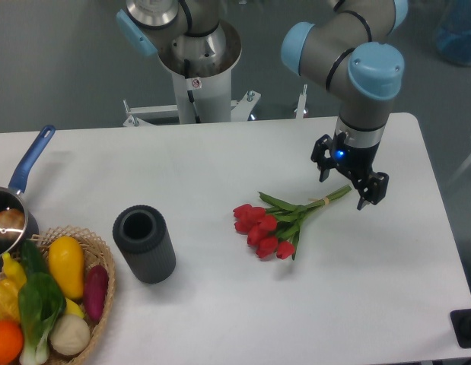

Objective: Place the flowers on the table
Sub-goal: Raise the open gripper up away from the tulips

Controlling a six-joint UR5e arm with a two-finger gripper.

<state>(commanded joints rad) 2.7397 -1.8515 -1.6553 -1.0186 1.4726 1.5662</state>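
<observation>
The flowers, a bunch of red tulips with green leaves and a pale band round the stems, lie flat on the white table, right of centre, heads pointing lower left. My gripper hangs over the stem ends at the bunch's upper right. Its two dark fingers stand apart well above the stem tips, not closed on them. The gripper is open and holds nothing.
A dark grey cylindrical vase stands left of the flowers. A wicker basket of vegetables sits at the front left corner. A pot with a blue handle is at the left edge. The arm's base is behind the table.
</observation>
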